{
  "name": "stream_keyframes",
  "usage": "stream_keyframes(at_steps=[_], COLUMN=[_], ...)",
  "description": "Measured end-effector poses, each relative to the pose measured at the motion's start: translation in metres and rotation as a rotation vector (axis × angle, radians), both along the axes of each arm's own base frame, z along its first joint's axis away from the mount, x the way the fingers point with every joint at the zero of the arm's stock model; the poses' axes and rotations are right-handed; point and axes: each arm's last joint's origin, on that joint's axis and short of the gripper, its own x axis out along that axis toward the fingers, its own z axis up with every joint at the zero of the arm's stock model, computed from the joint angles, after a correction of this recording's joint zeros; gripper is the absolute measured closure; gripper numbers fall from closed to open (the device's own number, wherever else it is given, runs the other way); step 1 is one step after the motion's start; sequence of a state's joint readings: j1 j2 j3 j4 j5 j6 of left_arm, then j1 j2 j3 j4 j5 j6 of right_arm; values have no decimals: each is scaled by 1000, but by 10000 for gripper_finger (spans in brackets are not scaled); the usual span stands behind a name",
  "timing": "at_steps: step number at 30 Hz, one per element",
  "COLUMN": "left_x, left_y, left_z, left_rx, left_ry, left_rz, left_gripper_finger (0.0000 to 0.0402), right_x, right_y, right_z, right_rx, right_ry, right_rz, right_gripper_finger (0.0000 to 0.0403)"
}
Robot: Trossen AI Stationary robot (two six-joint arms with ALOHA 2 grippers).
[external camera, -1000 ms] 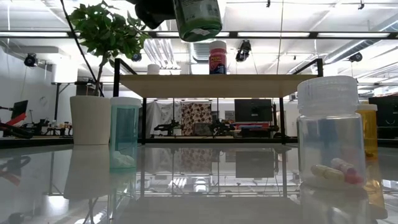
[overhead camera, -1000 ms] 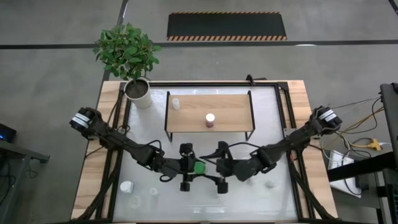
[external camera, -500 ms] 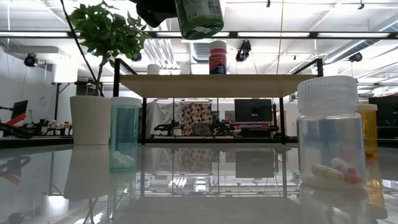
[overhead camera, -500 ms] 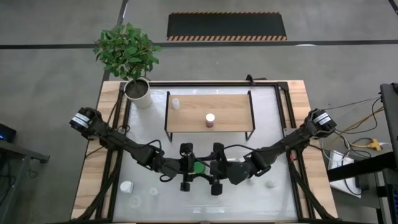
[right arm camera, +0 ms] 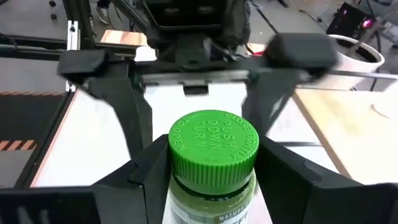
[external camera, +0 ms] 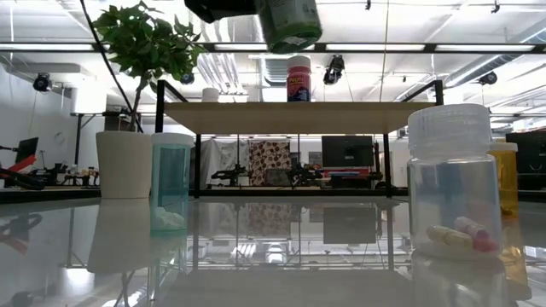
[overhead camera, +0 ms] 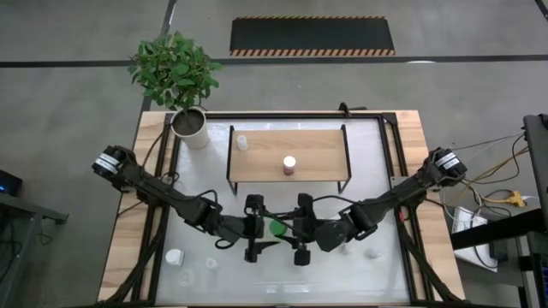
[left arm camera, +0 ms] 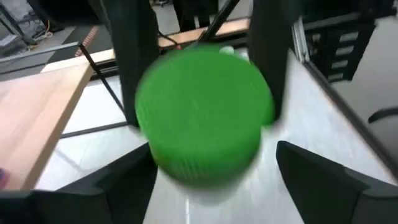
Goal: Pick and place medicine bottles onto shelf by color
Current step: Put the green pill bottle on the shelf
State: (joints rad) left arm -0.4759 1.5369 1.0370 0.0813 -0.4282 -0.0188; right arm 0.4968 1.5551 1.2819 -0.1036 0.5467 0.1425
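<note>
High view: both pincers meet at green-capped bottle [overhead camera: 276,228] (mid-table).

Bright, even overhead light glares off the glossy table [external camera: 273,256], and the green cap [left arm camera: 204,115] is motion-blurred close up.

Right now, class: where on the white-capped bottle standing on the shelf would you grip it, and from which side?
Probably grip the white-capped bottle round its body under the cap, coming straight down: it stands upright on the shelf with bare board all round. The left gripper and right gripper flank the green-capped bottle in front.
</note>
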Motion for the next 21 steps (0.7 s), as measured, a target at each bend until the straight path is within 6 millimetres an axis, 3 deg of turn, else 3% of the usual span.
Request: stream_keyframes(at_steps=[7,12,16,21], left_x=[-22,-33,-36,-35], left_y=[12,19,22,23], left_z=[22,38,44,43], left_rx=[33,82,121,140], left_ry=[-25,-86,-113,-112], left_rz=[32,71,104,138], left_gripper_finger=[90,89,89,89], right_x=[-42,-80,-100,-107], right_y=[-19,-43,-66,-75], right_z=[25,36,13,-18], right_rx=[-48,23,25,92], right_ry=[-3,-175,-340,-436], right_rz=[-190,-492,-814,-926], right_gripper_finger=[212,210,212,211])
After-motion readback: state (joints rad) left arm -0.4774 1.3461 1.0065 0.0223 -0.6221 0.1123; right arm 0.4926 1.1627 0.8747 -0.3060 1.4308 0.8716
